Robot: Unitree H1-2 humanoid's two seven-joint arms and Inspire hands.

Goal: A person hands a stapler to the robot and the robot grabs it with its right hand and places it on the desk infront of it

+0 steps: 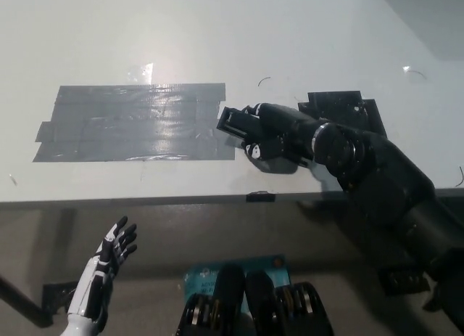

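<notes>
My black right hand [275,138] lies low over the white desk [217,38], just right of the grey tape patch. Its fingers are closed around a black stapler [233,121], whose boxy end sticks out to the left over the tape's right edge. I cannot tell whether the stapler touches the desk. The black right arm [377,176] runs in from the lower right. Below the desk's front edge, at the lower left, my white left hand [103,272] rests open with its fingers spread. No person is in view.
A wide patch of grey tape [130,122] covers the desk's left middle. A black tape square [344,107] lies behind the right arm. A small black tab [259,197] marks the desk's front edge [145,200].
</notes>
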